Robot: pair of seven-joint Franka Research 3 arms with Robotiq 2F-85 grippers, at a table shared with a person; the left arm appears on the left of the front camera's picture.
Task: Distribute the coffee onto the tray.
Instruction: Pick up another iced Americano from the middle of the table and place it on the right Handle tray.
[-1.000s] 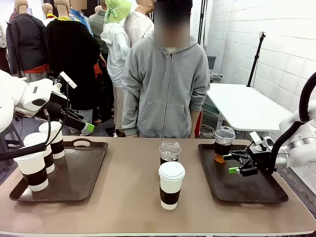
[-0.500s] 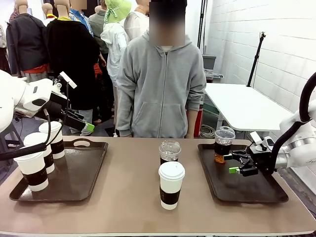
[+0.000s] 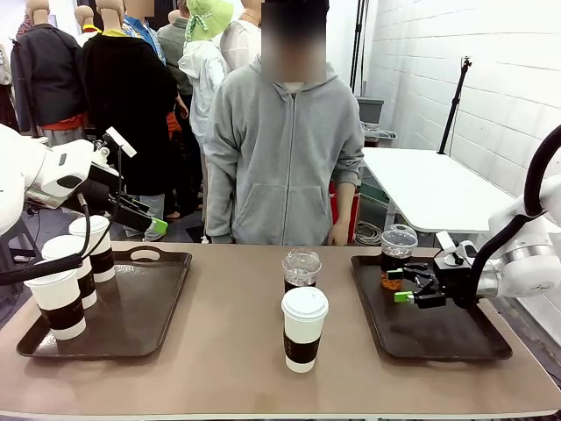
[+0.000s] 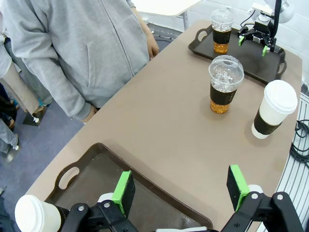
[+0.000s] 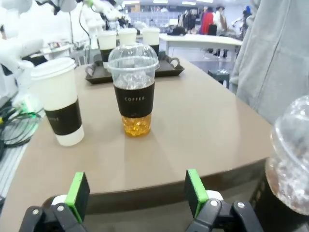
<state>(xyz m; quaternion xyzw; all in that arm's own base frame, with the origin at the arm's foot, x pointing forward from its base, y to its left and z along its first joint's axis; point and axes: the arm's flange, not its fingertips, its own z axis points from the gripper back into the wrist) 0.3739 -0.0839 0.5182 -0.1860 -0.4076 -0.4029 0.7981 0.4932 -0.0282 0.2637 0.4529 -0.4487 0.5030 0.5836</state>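
Matte brown desk (image 3: 228, 360), two dark moulded trays with cut-out handles. On left tray (image 3: 140, 307): three white paper cups (image 3: 60, 303), flat lids, brown sleeves, black cable crossing them; left pincer (image 4: 181, 188) spread above, empty. Mid-desk: clear dome-lidded cup (image 3: 301, 267), base hidden behind fourth paper cup (image 3: 304, 329). On right tray (image 3: 438, 338): second dome cup (image 3: 398, 253), amber liquid; right pincer (image 3: 399, 286) spread just beside it, empty. Grey-hoodied person (image 3: 285, 149) behind desk.

Left arm (image 3: 54, 168): white rounded shell, thin black cable (image 3: 86, 224) beneath.
Right arm (image 3: 526, 263): white shell, thick black hose (image 3: 532, 180) arching overhead.
Left claw (image 4: 181, 188): black linkages, green pads (image 4: 124, 192), round screw heads.
Right claw (image 3: 400, 285): black, matching green tips (image 5: 78, 190).
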